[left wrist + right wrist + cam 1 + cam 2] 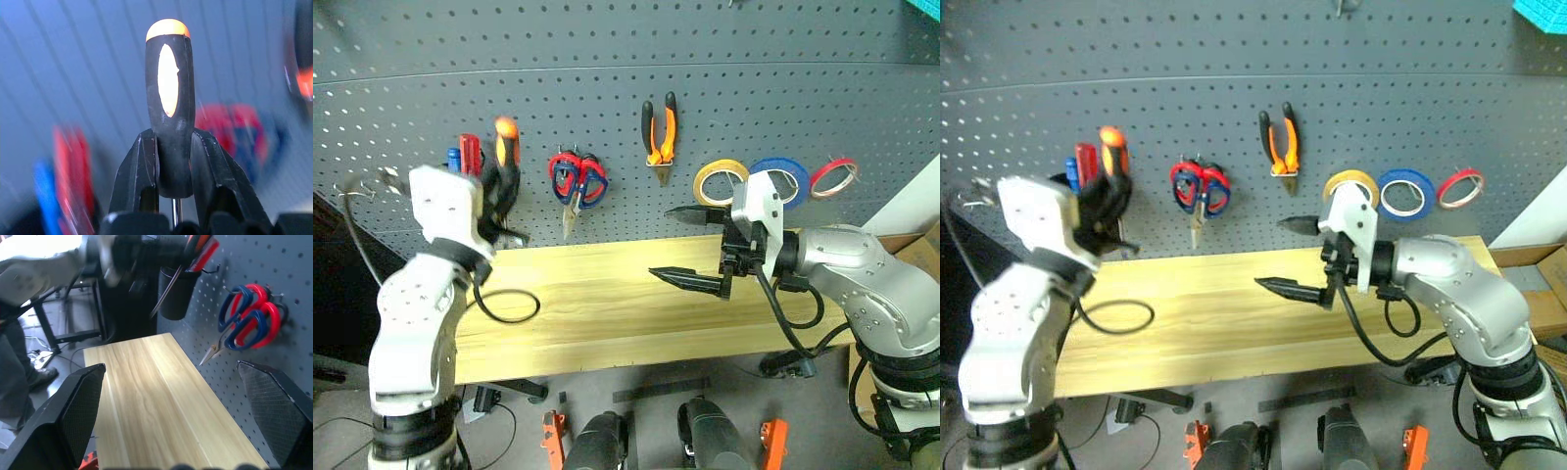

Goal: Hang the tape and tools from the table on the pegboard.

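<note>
The orange-and-black screwdriver [168,98] is clamped by the left gripper [173,161] before the pegboard [783,88]; the right gripper [690,247] is spread, empty.

pegboard [607,88] behind table [607,313] | pliers [659,132] left of tape [720,181], both hung

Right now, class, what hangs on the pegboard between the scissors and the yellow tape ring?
The orange-and-black pliers hang between the scissors and the yellow tape ring, seen in the left eye view.

Orange-and-black screwdriver [168,107] upright before the pegboard [607,78], handle-end up.
</note>
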